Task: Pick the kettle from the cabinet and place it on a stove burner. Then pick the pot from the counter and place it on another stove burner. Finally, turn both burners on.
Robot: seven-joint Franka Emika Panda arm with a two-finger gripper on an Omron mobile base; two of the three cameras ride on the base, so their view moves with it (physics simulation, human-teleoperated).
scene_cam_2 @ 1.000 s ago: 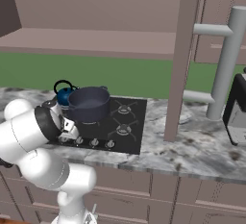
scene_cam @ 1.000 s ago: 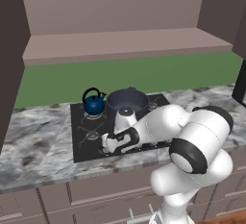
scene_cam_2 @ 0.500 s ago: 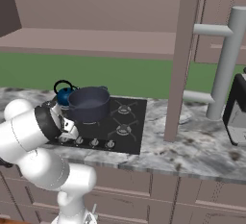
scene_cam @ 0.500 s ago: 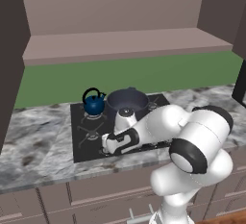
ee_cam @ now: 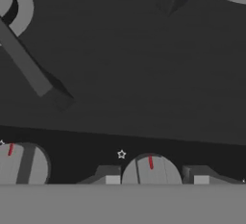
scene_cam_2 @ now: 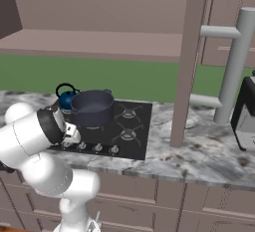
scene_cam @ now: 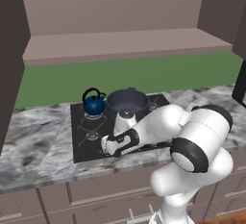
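1. Two dark fingertips of the pincer (ee_cam: pixel 156 176) stand at either side of a silver knob (ee_cam: pixel 151 169) in the hand view — one at its 9 o'clock, one at its 3 o'clock, set narrowly about it; whether they press its sides I cannot tell.
2. One red mark on that knob points toward 12 o'clock, with a small star printed at its 10 o'clock.
3. A second knob (ee_cam: pixel 19 164) sits at 9 o'clock of the first, its red mark near the top as well.
4. Beyond the knobs, at 12 o'clock, lies the flat black cooktop (ee_cam: pixel 125 74), with grate spokes at 10 and 1 o'clock.
5. From the left base view the pincer (scene_cam: pixel 106 146) hangs low over the front edge of the cooktop (scene_cam: pixel 79 143).
6. At its 12 o'clock stands the pot (scene_cam: pixel 127 104) on a rear burner — the kettle (scene_cam: pixel 93 104) stands just beside it at the pot's 9 o'clock, on its own burner.
7. Around the cooktop runs the counter (scene_cam: pixel 33 146); the cabinet (scene_cam: pixel 120 43) shelf is above, at 12 o'clock.
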